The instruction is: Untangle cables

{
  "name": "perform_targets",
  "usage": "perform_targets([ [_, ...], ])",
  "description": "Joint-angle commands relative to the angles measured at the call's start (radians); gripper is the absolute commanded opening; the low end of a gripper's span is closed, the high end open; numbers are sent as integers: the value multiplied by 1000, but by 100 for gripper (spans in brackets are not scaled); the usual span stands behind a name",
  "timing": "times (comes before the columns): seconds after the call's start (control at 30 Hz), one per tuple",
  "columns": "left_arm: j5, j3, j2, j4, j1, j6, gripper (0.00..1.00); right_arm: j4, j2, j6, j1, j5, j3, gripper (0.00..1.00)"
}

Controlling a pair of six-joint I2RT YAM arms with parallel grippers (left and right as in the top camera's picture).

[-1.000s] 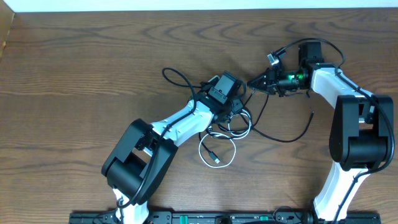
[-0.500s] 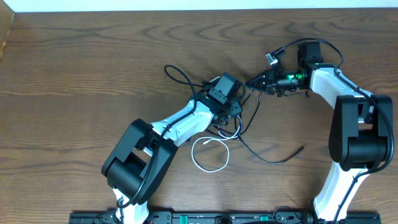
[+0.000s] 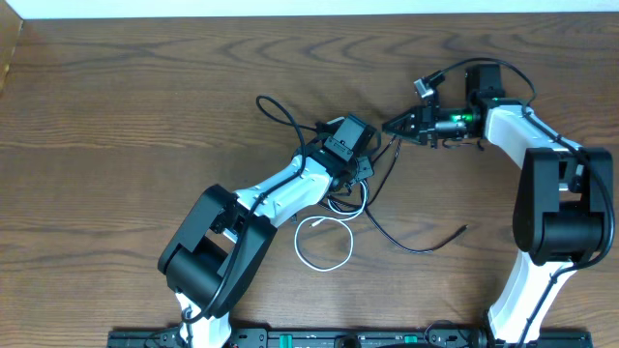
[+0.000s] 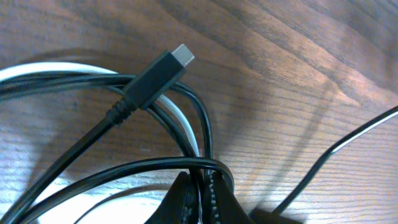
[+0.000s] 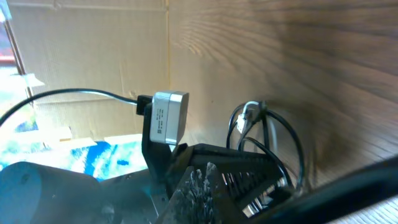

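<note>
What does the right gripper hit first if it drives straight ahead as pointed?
Probably the left arm's wrist, just ahead of the right gripper across a short gap. The black cable at its tip trails off sideways. Heights unclear from above.

White cable point(image 4: 180, 118) partly hidden under black cables point(image 4: 155, 71), both cut off at the view's edge, left jaws cropped below.

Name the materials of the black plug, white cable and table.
Black plug: seemingly matte black plastic body, silvery metal tip.
White cable: smooth glossy jacket, probably plastic or rubber.
Table: brown grain, wood or wood-look laminate; cannot tell which.
</note>
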Motion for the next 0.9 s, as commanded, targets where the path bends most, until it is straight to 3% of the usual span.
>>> perform_targets([
  [0.0, -26, 0, 8, -8, 3, 107, 8, -26, -25, -24, -48, 28, 0, 1],
  [0.27, -10, 0, -71, -8, 3, 121, 8, -74, -25, -18, -67, 216, 0, 1],
  [0.77, 118, 0, -297, -8, 3, 125, 8, -47, -25, 0, 3, 214, 0, 1],
  [0.87, 135, 0, -303, -8, 3, 195, 8, -40, -25, 0, 13, 214, 0, 1],
])
